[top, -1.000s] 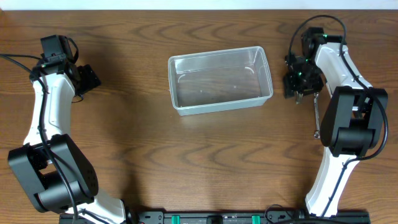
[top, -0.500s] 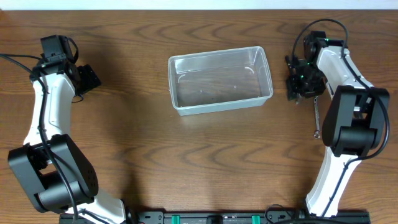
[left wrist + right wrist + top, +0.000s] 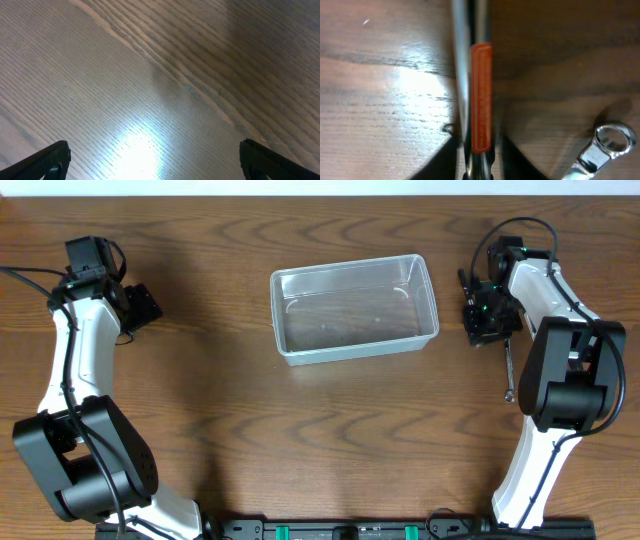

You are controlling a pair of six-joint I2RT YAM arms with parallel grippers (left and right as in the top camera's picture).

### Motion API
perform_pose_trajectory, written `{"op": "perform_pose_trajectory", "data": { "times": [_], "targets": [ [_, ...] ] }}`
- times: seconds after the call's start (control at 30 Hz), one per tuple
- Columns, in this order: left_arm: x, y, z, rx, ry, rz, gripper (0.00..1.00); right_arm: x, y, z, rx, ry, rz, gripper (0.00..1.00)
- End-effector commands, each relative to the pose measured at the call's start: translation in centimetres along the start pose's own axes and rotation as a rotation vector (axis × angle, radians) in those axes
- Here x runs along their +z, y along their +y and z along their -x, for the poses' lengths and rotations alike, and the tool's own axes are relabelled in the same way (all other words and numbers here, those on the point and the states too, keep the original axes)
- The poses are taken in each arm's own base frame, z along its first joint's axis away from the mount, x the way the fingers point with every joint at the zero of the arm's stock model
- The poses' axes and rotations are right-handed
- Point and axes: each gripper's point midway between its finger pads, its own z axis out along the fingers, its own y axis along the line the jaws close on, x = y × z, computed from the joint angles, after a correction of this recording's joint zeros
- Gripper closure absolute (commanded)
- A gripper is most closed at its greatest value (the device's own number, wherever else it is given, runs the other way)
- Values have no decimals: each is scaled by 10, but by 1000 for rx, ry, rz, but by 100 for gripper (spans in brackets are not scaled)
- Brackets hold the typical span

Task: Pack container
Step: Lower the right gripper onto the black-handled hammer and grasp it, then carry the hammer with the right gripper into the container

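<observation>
The clear plastic container stands empty at the middle of the table. My right gripper is just right of it, low over the wood. In the right wrist view the gripper is closing on a chrome tool shaft with an orange label; its dark fingers are on both sides. A second chrome wrench lies on the table by the right arm, and its ring end shows in the wrist view. My left gripper is far left, open and empty over bare wood.
The right arm's links stand over the table's right side. The left arm runs along the left side. The black base rail lies at the front edge.
My right gripper has moved slightly down, toward the table. The left arm and the container have not moved.
</observation>
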Motion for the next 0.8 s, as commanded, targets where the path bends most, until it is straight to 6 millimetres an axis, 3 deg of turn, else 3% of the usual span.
{"op": "perform_pose_trajectory", "data": {
  "times": [0.0,0.03,0.33,0.47,0.57,0.67,0.77],
  "targets": [
    [-1,2,7,-6,-12,10,2,-4,-4,-1,21,-9,-8,92],
    [-1,2,7,-6,-12,10,2,-4,-4,0,22,-10,-8,98],
    [-1,2,7,-6,-12,10,2,-4,-5,7,33,-40,-11,99],
    [-1,2,7,-6,-12,10,2,-15,-6,24,31,-100,-17,99],
    [-1,2,7,-6,-12,10,2,-47,-9,50,30,-189,-29,99],
    [-1,2,7,-6,-12,10,2,-102,-12,78,23,-310,-46,99],
    [-1,2,7,-6,-12,10,2,-170,-14,101,11,-460,-65,99]
  ]
}}
